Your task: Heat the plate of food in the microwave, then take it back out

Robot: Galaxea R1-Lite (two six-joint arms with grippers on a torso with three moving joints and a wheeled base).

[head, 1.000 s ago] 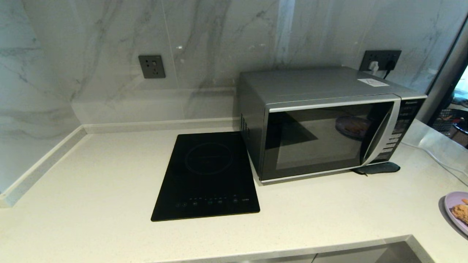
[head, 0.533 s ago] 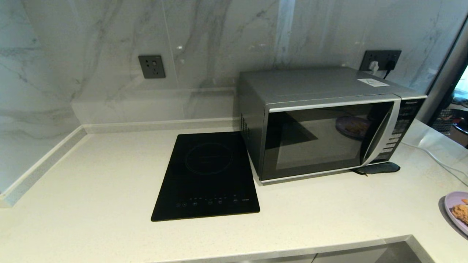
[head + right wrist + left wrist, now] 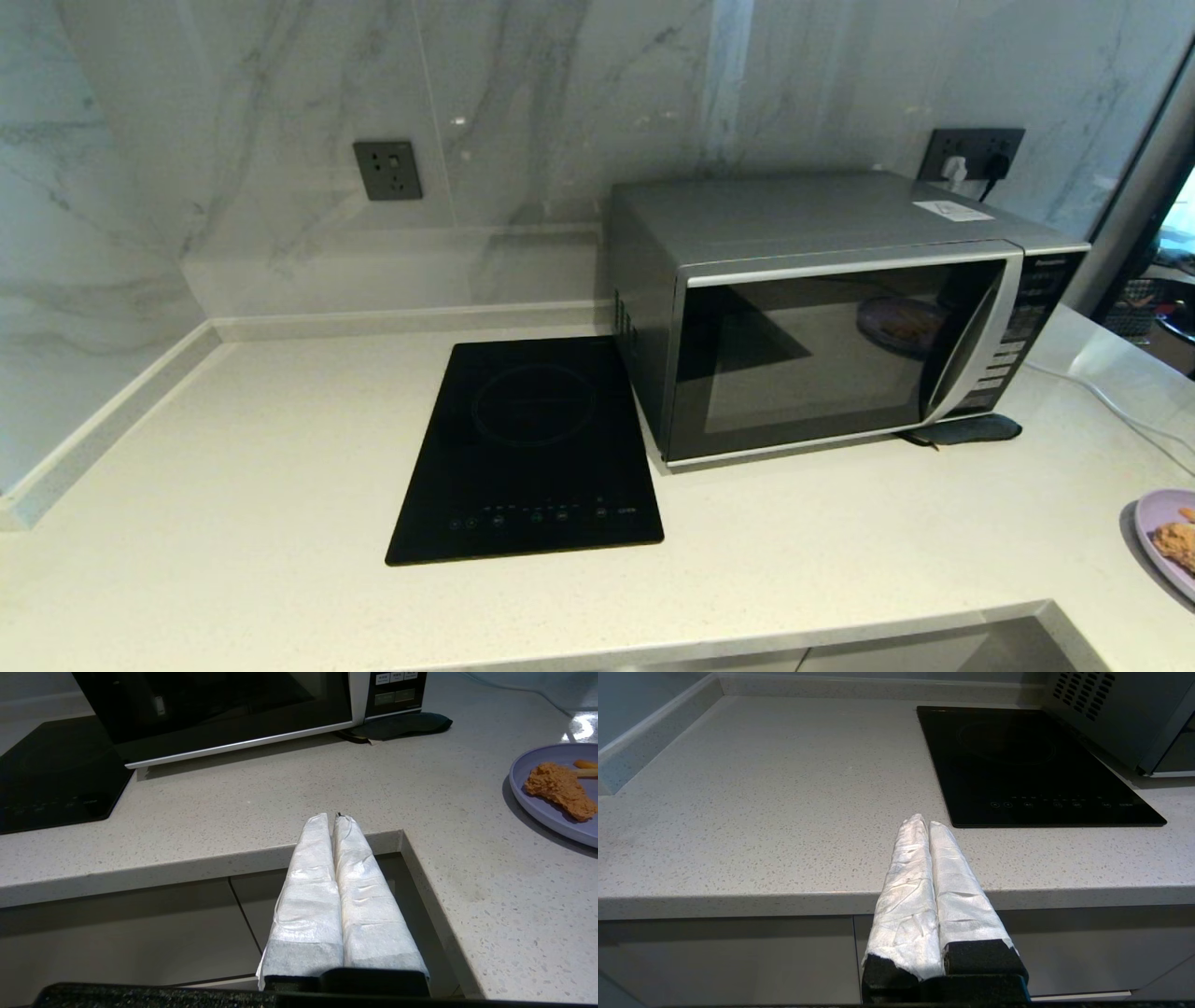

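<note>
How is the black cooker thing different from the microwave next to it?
The induction hob lies flat and thin on the counter; the microwave is a tall box. The hob is all black; the microwave is silver-grey with a dark glass door. Both have button controls along one edge.

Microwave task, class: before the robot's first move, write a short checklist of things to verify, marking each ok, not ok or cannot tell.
1. Microwave door closed, needs opening: not ok.
2. Plate of food on the counter, food on it: ok.
3. Left gripper jaws shut, empty, at the counter's edge: ok.
4. Right gripper jaws shut, empty: ok.
5. Microwave plugged in: cannot tell.
</note>
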